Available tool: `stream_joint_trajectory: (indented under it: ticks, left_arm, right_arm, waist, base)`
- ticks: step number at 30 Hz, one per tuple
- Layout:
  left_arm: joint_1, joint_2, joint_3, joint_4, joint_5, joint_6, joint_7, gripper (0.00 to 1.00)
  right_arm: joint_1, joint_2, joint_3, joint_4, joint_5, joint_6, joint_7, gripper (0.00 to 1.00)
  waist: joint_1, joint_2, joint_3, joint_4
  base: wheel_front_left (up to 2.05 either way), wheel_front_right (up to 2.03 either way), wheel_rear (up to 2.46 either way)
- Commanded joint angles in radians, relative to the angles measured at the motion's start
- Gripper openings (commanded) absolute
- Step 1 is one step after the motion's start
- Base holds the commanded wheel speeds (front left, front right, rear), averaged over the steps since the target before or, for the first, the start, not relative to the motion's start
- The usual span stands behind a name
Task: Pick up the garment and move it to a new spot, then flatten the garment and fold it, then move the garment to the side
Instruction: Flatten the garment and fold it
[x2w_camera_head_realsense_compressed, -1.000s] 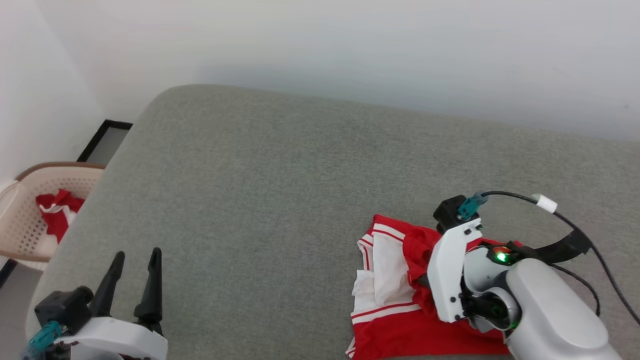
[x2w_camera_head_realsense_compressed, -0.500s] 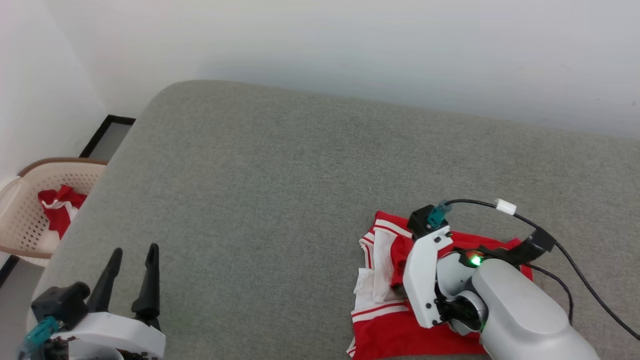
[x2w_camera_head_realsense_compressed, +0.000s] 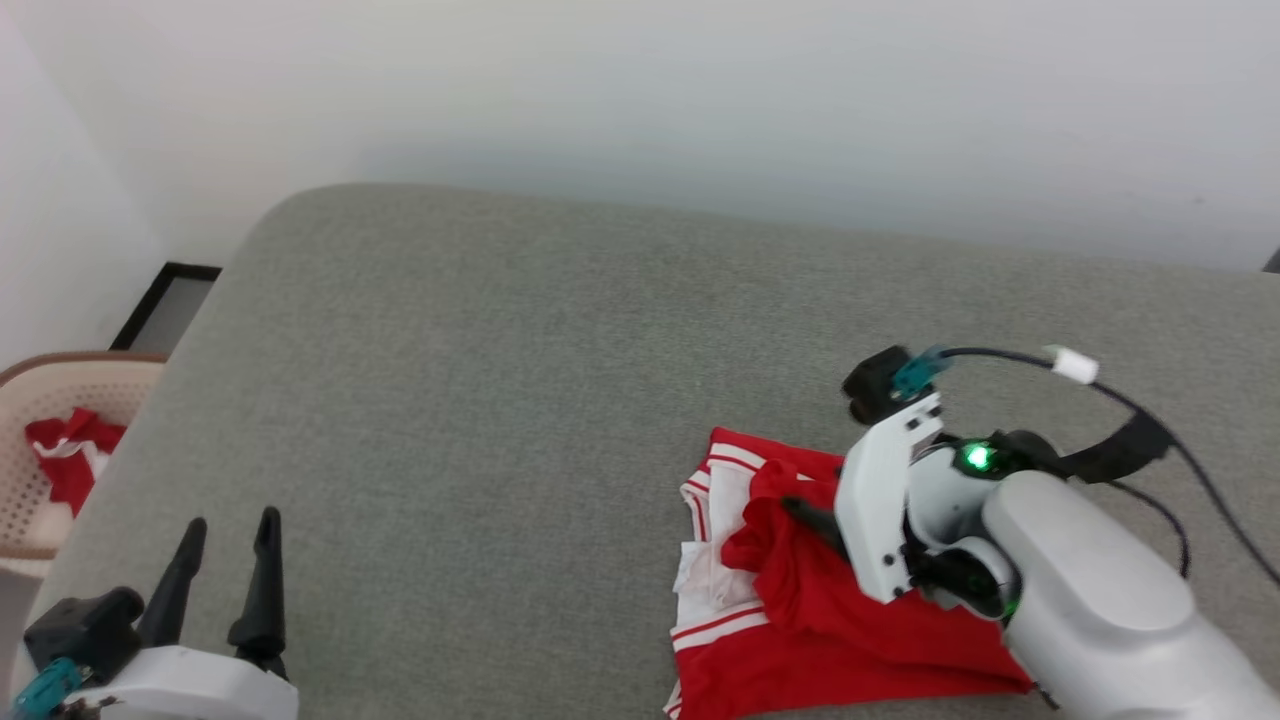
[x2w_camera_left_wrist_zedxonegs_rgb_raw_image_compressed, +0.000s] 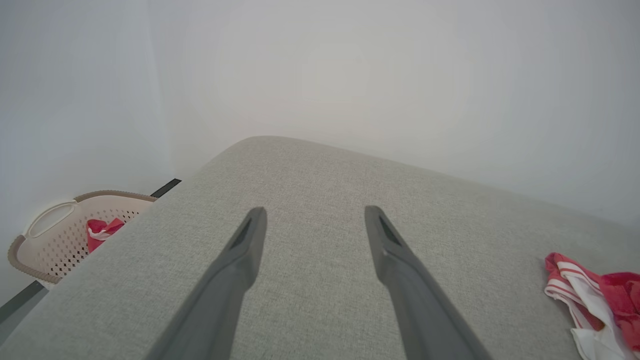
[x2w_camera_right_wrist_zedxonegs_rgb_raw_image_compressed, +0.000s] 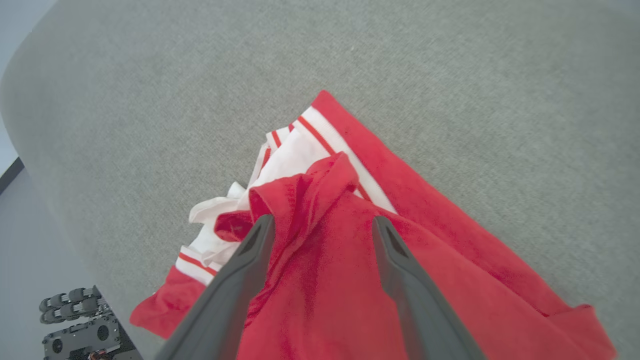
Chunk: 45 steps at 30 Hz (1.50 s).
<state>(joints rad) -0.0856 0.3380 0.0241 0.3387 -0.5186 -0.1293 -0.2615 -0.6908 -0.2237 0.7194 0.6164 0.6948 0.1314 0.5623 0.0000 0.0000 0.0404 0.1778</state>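
The garment, bright red with white sleeves and red-striped trim, lies crumpled on the grey couch cushion at the lower right of the head view. My right gripper is over it, and a raised fold of red cloth lies against one dark finger. In the right wrist view the right gripper is open, fingers spread wide, with the red fabric bunched between and under them. My left gripper is open over bare cushion at the lower left, far from the garment.
A beige lattice basket stands on the floor left of the couch, holding a smaller red-and-white cloth bundle. A white wall rises behind the cushion. The right arm's black cable loops above the garment. The cushion's left edge drops to the floor.
The head camera has shifted. My right gripper went left across the garment, then came back right and up. A red fold is now piled over the white sleeve. The left arm holds still.
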Motion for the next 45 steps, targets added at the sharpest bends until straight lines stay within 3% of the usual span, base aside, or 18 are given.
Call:
stream_joint_trajectory:
  ticks: [1,14,27,35,45]
  left_arm:
    - [0.011,0.004,0.007,-0.002,0.008,-0.002,-0.003,1.0]
    - [0.059,0.018,0.061,-0.021,0.02,-0.002,-0.003,1.0]
    - [0.096,0.026,0.083,-0.032,0.043,-0.002,-0.003,1.0]
    - [0.124,0.036,0.103,-0.034,0.037,-0.002,-0.003,1.0]
    - [0.144,0.048,0.121,-0.035,0.028,-0.002,-0.003,1.0]
  right_arm:
    - [-0.005,-0.011,-0.004,-0.011,0.018,-0.002,-0.016,1.0]
    - [0.062,-0.152,-0.104,-0.117,-0.007,-0.002,-0.313,1.0]
    - [0.2,-0.195,-0.253,-0.109,-0.092,-0.002,-0.646,1.0]
    - [0.309,-0.206,-0.357,-0.096,-0.115,-0.002,-0.757,1.0]
    - [0.422,-0.189,-0.453,-0.129,-0.131,-0.002,-0.8,1.0]
  waist:
    - [0.0,0.0,-0.005,-0.017]
    - [0.0,0.0,-0.025,-0.124]
    - [0.0,0.0,-0.053,-0.208]
    - [0.0,0.0,-0.072,-0.221]
    - [0.0,0.0,-0.082,-0.235]
  base:
    - [0.0,0.0,0.0]
    - [0.0,0.0,0.0]
    - [0.0,0.0,0.0]
    - [0.0,0.0,0.0]
    - [0.0,0.0,0.0]
